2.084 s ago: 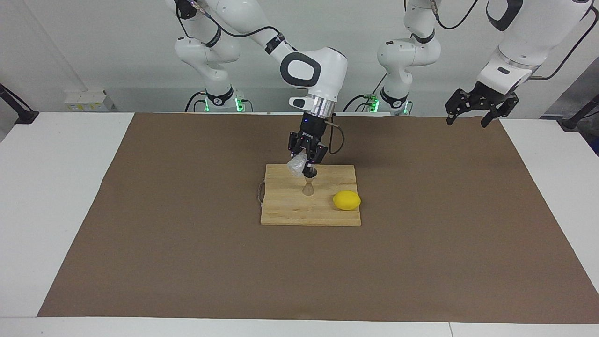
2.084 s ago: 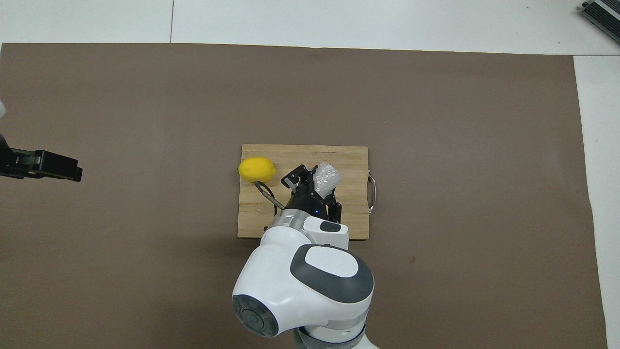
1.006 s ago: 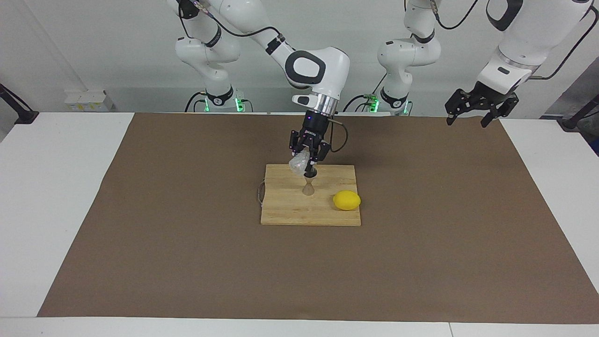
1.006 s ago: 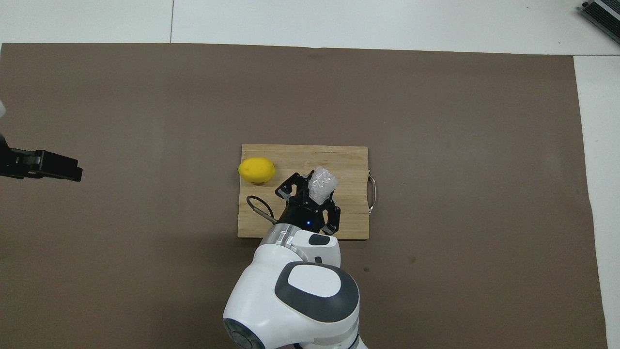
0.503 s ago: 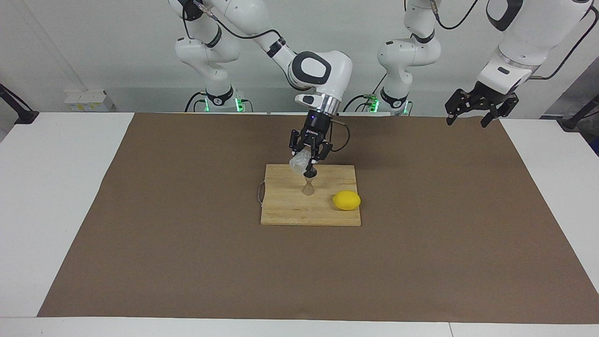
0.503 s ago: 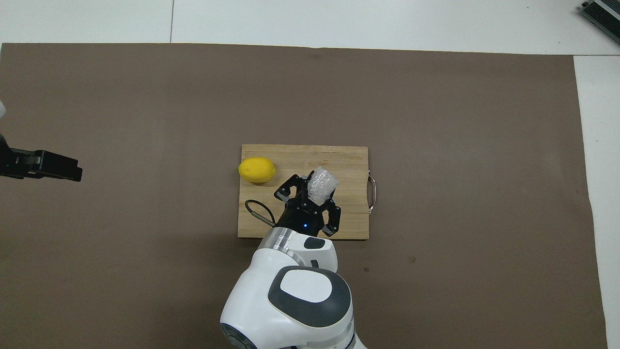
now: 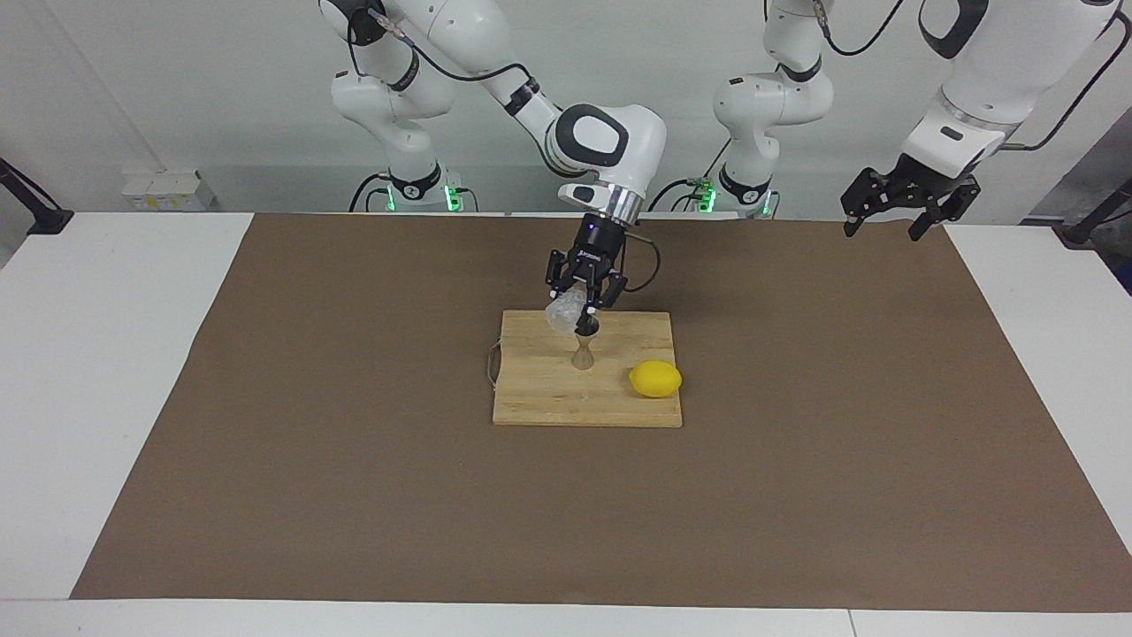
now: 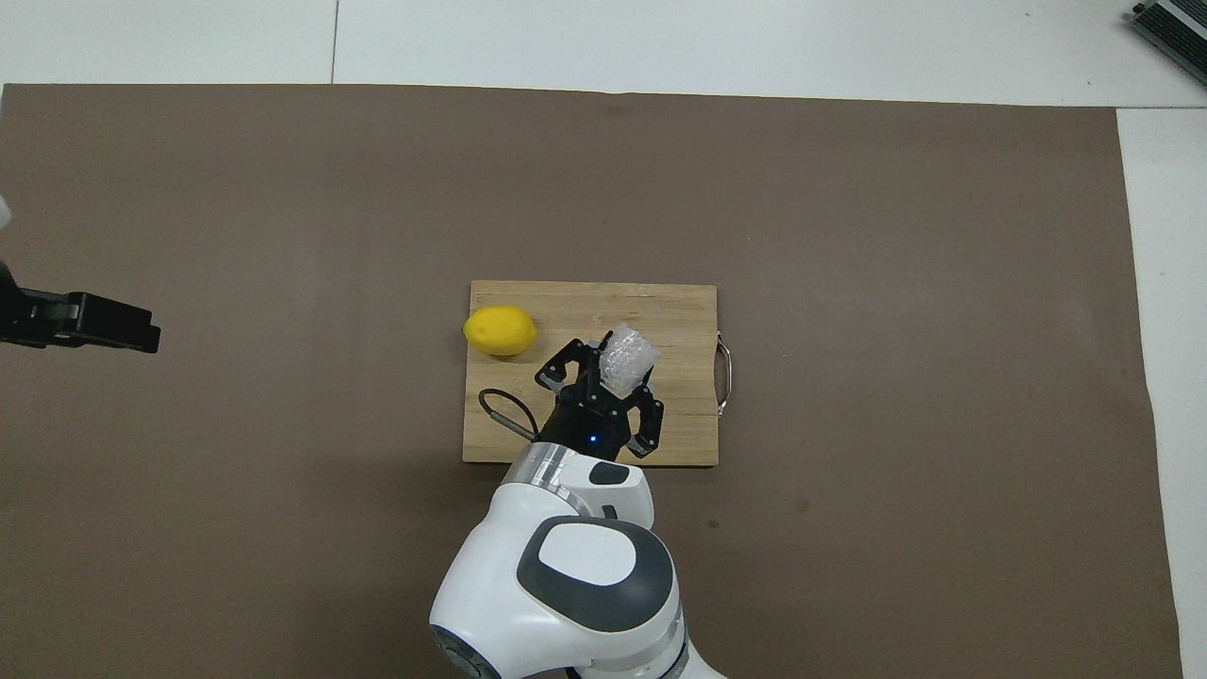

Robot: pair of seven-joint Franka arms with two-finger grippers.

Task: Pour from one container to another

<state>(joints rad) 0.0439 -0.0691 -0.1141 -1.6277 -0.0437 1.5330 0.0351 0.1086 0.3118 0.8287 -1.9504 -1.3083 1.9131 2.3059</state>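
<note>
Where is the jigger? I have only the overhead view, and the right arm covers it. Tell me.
Observer: The steel jigger stands upright on the cutting board, directly under the right gripper.
Operator: Report the cup's tilt.
Observer: The glass cup, clamped in that gripper, is tipped, with its lower edge just above the jigger's mouth.
Operator: Now the left gripper.
Observer: The left gripper waits open, raised over its own end of the table, holding nothing.
</note>
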